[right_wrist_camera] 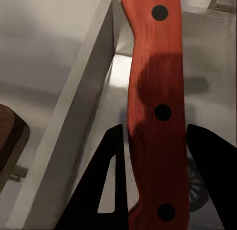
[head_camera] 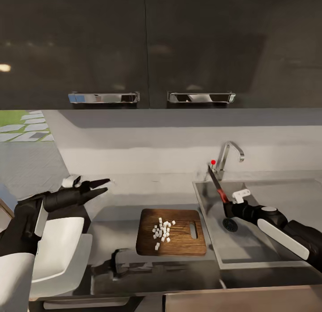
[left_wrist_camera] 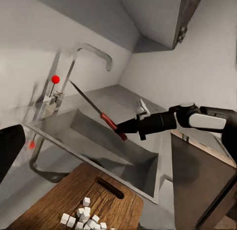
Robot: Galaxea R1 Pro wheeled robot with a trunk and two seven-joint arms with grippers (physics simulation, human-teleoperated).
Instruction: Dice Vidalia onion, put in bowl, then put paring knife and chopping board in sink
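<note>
While I look down from my head camera, my right gripper (head_camera: pixel 227 206) is clamped on the red-orange handle of the paring knife (head_camera: pixel 216 185), its slim grey blade slanting up and away toward the tap (head_camera: pixel 230 154) with the red dot. The knife hangs over the steel sink (head_camera: pixel 250 254), above the round drain (head_camera: pixel 230 224). To the left of the sink, the dark wood chopping board (head_camera: pixel 179 242) lies flat on the grey countertop (head_camera: pixel 120 213), slot handle toward the sink, with small white cubes of diced onion (head_camera: pixel 163 232) piled left of its middle. My left gripper (head_camera: pixel 100 187) hovers farther left over the counter, fingers spread apart and holding nothing.

From my left wrist, the knife (left_wrist_camera: pixel 96 111) shows held aloft over the basin (left_wrist_camera: pixel 101 141), tip near the tap (left_wrist_camera: pixel 81 67), with the board (left_wrist_camera: pixel 79 198) and onion cubes (left_wrist_camera: pixel 83 217) nearer.

From my right wrist, the handle (right_wrist_camera: pixel 157 111) with its three dark rivets sits pinched between my black fingers (right_wrist_camera: pixel 106 185), the sink wall (right_wrist_camera: pixel 81 121) behind it.
</note>
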